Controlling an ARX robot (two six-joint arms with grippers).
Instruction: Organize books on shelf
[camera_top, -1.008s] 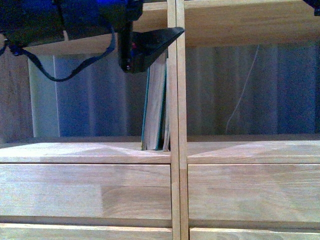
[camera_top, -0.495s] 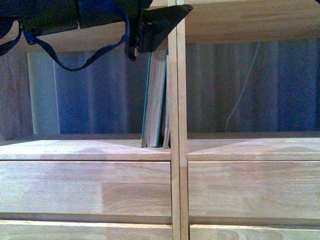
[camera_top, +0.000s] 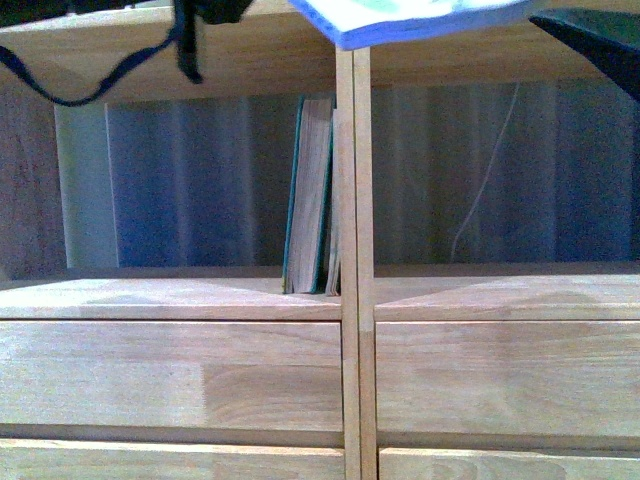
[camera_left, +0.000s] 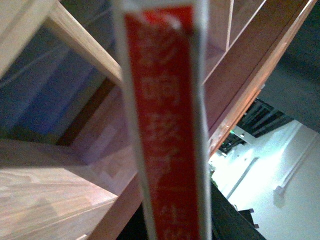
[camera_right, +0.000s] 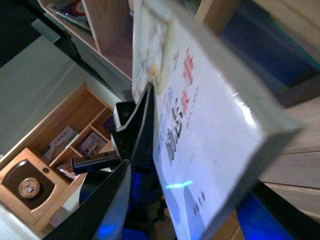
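Note:
The thick teal book (camera_top: 308, 195) stands upright on the shelf (camera_top: 170, 300), close against the central divider (camera_top: 352, 250). The thin white paperback (camera_top: 420, 18) is held nearly flat at the top of the front view, across the divider. In the left wrist view its red spine (camera_left: 167, 125) fills the middle and hides my left gripper, which is shut on it. In the right wrist view its white cover (camera_right: 210, 115) lies between the spread jaws of my open right gripper (camera_right: 195, 210). A black finger (camera_right: 140, 130) of the left gripper presses on the cover.
Plain drawer fronts (camera_top: 170, 375) lie below the shelf board. A white cord (camera_top: 485, 190) hangs behind the right compartment. One right fingertip (camera_top: 595, 45) shows at the top right. Another wooden case with a clock (camera_right: 30, 187) stands in the room.
My left gripper has moved up and away from the top of the standing books. The white paperback now shows at the top edge, and my right finger has come into view at the top right.

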